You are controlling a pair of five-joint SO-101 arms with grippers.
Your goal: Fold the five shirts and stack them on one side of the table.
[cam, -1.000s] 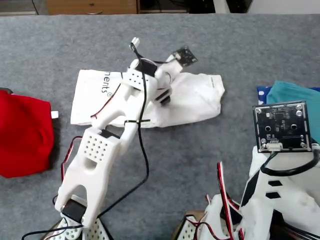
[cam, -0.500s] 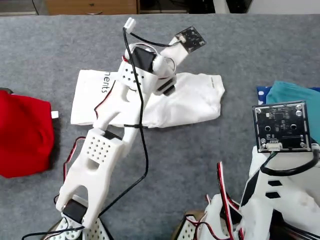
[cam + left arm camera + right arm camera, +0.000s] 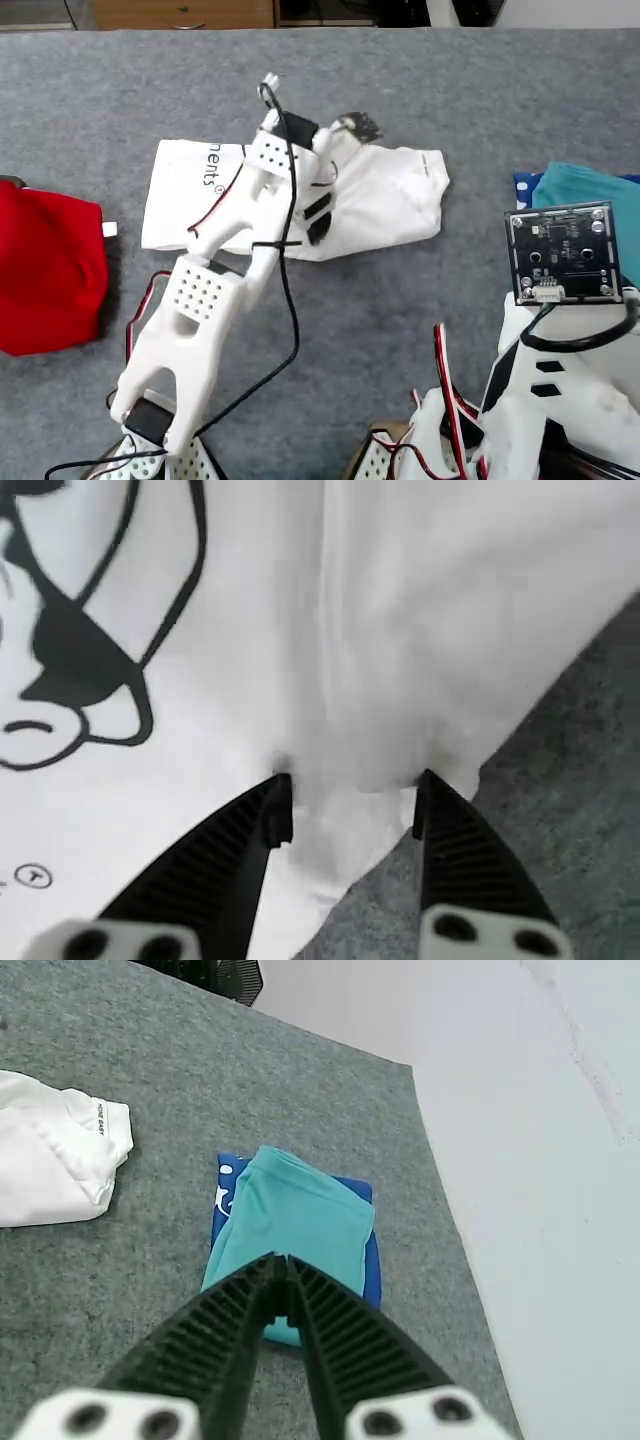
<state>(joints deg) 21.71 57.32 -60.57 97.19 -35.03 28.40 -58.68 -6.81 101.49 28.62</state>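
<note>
A white shirt (image 3: pixel 380 200) with black print lies partly folded mid-table. My left gripper (image 3: pixel 318 212) is down on its near edge; in the left wrist view the gripper (image 3: pixel 350 792) is open, its fingertips (image 3: pixel 276 802) pressing on the white cloth (image 3: pixel 400 630) with a small bunch of fabric between them. A folded red shirt (image 3: pixel 45 265) lies at the table's left edge. At the right, a folded teal shirt (image 3: pixel 298 1222) rests on a blue shirt (image 3: pixel 366 1256). My right gripper (image 3: pixel 281 1266) is shut and empty, held high above the teal shirt.
Grey cloth covers the table (image 3: pixel 420 300). The right arm's base and camera board (image 3: pixel 560 255) take up the near right corner. Red and black cables (image 3: pixel 290 310) hang along the left arm. Open grey cloth lies between the white shirt and the teal stack.
The left arm's wrist rose over the white shirt, then dropped toward the shirt's near edge, where the gripper now presses. The right arm kept still.
</note>
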